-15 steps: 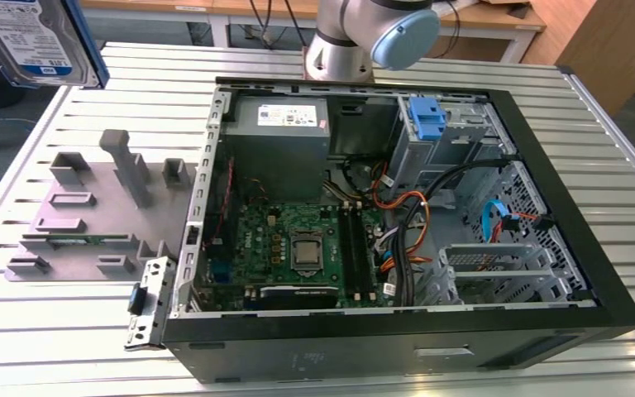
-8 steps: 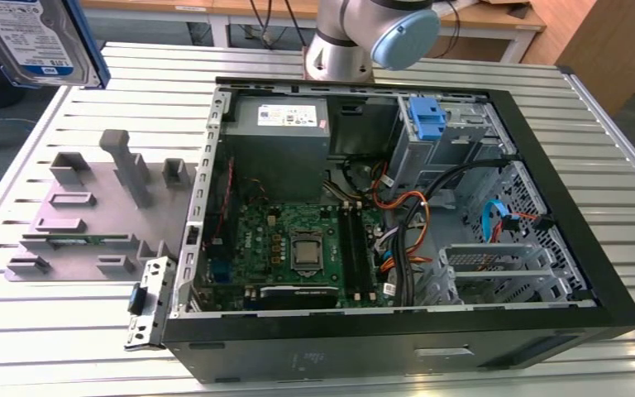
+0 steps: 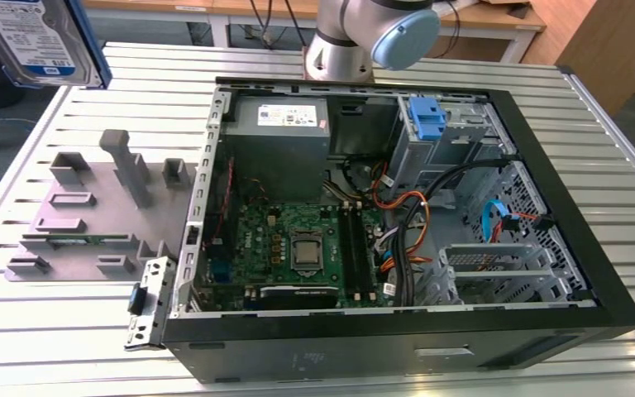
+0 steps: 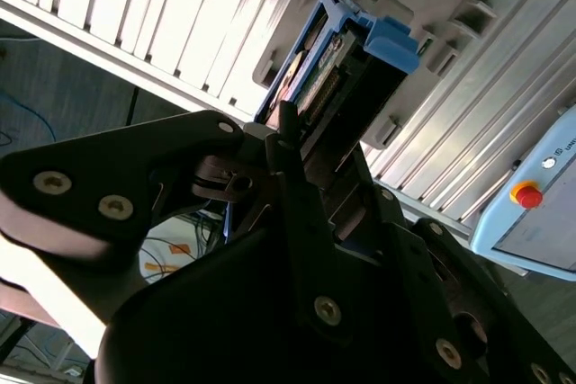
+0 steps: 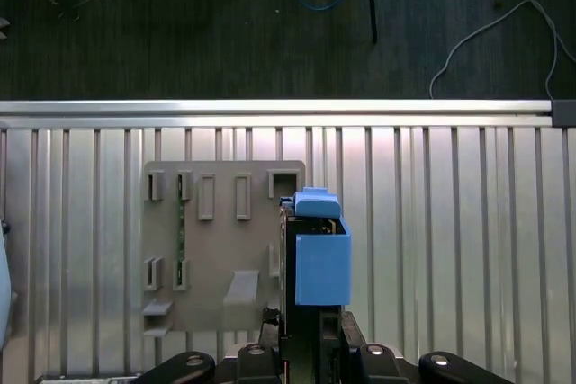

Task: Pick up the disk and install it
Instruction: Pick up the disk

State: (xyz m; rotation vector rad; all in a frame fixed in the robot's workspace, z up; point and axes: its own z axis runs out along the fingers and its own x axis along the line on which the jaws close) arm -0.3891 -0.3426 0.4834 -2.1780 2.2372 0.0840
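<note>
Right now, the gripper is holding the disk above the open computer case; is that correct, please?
Not quite. The gripper does hold the disk, but above the grey fixture plate on the slatted table, not above the open computer case, which stands beside that plate. The first wrist view shows this.

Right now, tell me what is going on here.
The robot arm's gripper is shut on the disk and holds it in the air, over the edge of the grey holder plate. The open computer case lies beside the plate on the table. The disk is not yet in the case.
</note>
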